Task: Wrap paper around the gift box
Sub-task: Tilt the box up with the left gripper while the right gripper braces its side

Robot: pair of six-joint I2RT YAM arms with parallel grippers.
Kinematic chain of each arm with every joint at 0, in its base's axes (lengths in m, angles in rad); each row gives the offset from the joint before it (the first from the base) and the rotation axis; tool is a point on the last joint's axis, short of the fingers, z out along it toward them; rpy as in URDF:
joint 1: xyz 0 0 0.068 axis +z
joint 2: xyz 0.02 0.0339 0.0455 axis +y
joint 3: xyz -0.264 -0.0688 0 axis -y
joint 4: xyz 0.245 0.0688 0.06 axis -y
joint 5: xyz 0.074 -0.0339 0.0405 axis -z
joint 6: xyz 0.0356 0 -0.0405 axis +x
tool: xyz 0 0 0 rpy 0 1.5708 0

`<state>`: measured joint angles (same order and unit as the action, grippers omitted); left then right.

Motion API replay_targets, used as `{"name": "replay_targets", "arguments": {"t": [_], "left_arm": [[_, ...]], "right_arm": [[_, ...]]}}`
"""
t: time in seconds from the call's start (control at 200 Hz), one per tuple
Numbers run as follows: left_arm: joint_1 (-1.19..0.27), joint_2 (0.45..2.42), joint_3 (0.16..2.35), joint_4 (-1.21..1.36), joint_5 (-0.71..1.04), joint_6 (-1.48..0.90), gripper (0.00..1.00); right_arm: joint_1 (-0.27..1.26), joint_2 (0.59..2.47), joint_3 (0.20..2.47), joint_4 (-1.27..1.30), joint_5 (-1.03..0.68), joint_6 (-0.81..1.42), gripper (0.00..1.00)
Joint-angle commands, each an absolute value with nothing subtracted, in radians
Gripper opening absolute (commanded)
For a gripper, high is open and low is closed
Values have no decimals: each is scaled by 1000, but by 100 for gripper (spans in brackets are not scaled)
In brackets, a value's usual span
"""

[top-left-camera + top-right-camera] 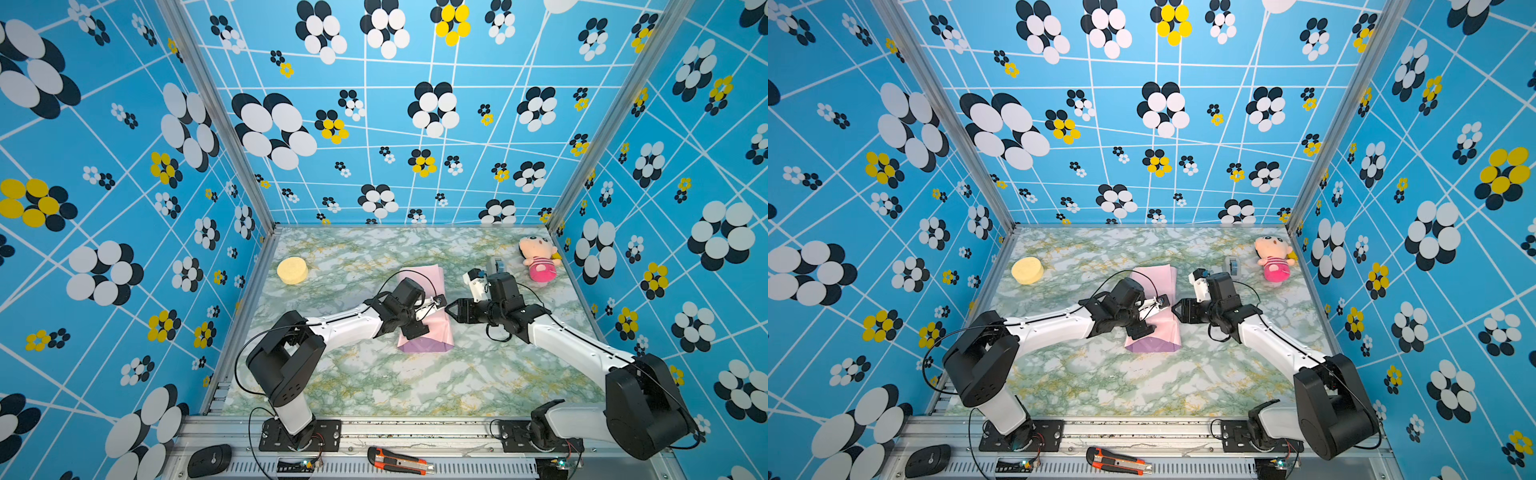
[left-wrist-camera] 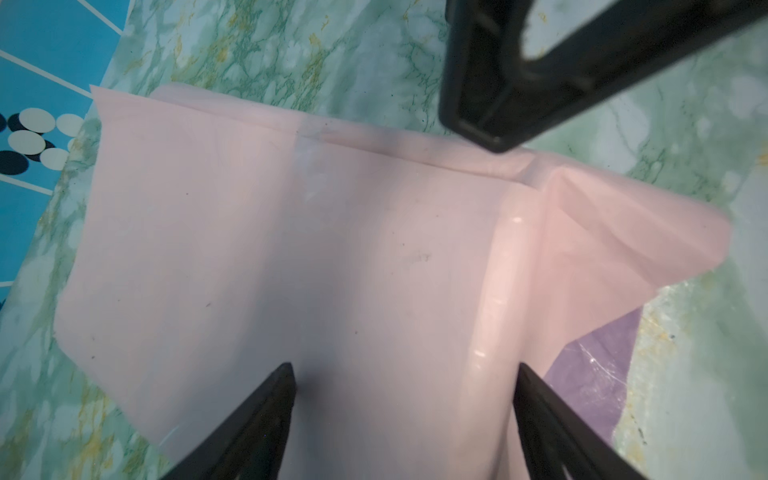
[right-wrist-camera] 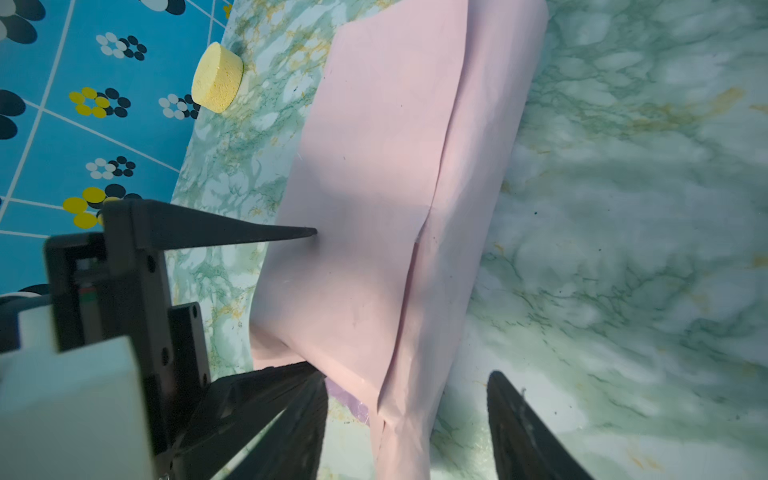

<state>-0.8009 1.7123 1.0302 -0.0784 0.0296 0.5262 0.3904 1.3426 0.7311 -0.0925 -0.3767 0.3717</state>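
Mid-table, between the two arms, the paper (image 1: 438,332) is already folded over into a long pink bundle. The box shows nowhere, so I take it to sit inside the raised middle of that bundle. Along the top one edge overlaps the other. In the left wrist view a clear patch (image 2: 305,166) on that seam looks like tape, though I can't be sure. I'd call the main wrap around the box done.

Both ends remain to be done. The far end lies loose and flat on the table (image 1: 374,382), and the near end gapes, showing lilac.

The left gripper (image 1: 438,303) hangs over the top of the paper with jaws spread, grasping nothing; one fingertip (image 3: 291,235) touches the pink sheet. The right gripper (image 3: 407,374) sits just beside the paper's right flank, jaws apart, also empty. The dispenser (image 1: 494,264) stands well off, by the doll (image 1: 538,259).

By my reckoning we're past halfway, with the end folds and taping to go.
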Motion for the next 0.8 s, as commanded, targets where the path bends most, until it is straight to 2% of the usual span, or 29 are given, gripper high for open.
{"name": "replay_targets", "arguments": {"t": [0.0, 0.1, 0.325, 0.655, 0.795], "left_arm": [[-811, 1730, 1037, -61, -65, 558, 81], [-810, 1730, 1019, -21, -83, 555, 76], [-811, 1735, 993, 34, -81, 542, 55], [-816, 1755, 982, 51, -68, 531, 54], [-821, 1758, 979, 54, -62, 531, 55]], "right_arm": [[389, 1360, 710, -82, -385, 411, 63], [389, 1378, 705, -90, -376, 413, 63], [426, 1403, 692, -100, -359, 374, 60], [445, 1511, 745, -48, -299, 330, 58], [450, 1566, 768, -1, -299, 347, 48]]}}
